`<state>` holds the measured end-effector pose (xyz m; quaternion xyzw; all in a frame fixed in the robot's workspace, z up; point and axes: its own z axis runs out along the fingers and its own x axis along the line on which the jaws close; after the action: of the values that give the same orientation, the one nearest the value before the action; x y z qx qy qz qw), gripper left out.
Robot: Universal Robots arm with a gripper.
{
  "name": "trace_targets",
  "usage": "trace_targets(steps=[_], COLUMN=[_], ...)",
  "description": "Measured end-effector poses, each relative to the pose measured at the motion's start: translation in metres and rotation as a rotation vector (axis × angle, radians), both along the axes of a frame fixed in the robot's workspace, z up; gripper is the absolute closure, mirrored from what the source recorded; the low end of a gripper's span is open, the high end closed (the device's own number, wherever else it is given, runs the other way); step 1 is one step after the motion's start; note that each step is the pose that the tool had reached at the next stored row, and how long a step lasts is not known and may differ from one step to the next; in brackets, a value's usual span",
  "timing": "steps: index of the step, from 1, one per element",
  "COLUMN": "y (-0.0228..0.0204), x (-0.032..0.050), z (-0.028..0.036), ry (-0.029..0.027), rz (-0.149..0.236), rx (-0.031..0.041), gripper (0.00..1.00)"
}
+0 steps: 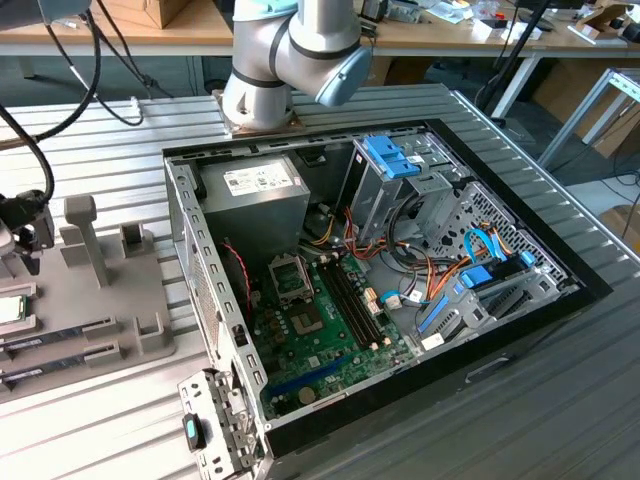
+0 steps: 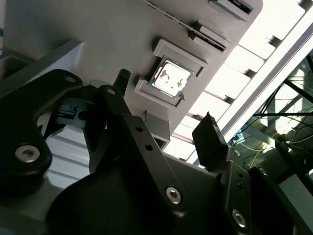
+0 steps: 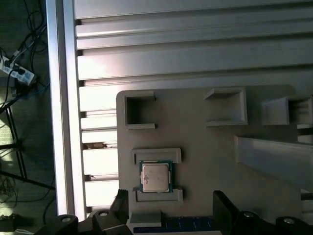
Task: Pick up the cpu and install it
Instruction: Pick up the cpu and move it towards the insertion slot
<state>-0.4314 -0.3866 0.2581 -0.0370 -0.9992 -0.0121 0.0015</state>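
The ribbed metal worktop (image 1: pixel 100 430) carries an open computer case (image 1: pixel 205 260) and, toward the exterior view's left, a grey holder tray (image 1: pixel 120 290). I see the cpu (image 3: pixel 156 176) lying flat in its square nest on that tray, silver top up, not yet lifted. My hand (image 3: pixel 171 203) hovers above it, its two dark fingers (image 2: pixel 211 134) spread apart and gripping nothing; in both wrist views the chip shows between them. The board's socket (image 1: pixel 290 277) lies inside the case, well apart from the chip.

cpu (image 3: pixel 156 176): silvery sq chip, thin green rim, lying flat in nest on grey tray (image 3: pixel 210 147).
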Motion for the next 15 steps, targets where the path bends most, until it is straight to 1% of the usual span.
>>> trace_targets(steps=[3, 5, 6, 7, 8, 9, 11, 12, 15], y=[0.0, 0.0, 0.0, 0.0, 0.0, 0.0, 0.0, 0.0001, 0.001], x=[-0.0045, -0.0054, -0.0058, -0.0061, -0.0066, -0.0074, -0.008, -0.0083, -0.0083], z=[-0.0101, -0.0139, -0.0163, -0.0181, -0.0221, -0.0273, -0.0338, -0.0367, -0.0427], ry=[0.0, 0.0, 0.0001, -0.0001, 0.0, 0.0, 0.0, 0.0, 0.0], rz=[0.002, 0.002, 0.003, 0.003, 0.003, 0.004, 0.005, 0.005, 0.005], rx=[0.0, 0.0001, 0.0, 0.0001, 0.0, 0.0, 0.0001, 0.0, 0.0], gripper=[0.22, 0.24, 0.3, 0.3, 0.37, 0.37, 0.37, 0.37, 0.37])
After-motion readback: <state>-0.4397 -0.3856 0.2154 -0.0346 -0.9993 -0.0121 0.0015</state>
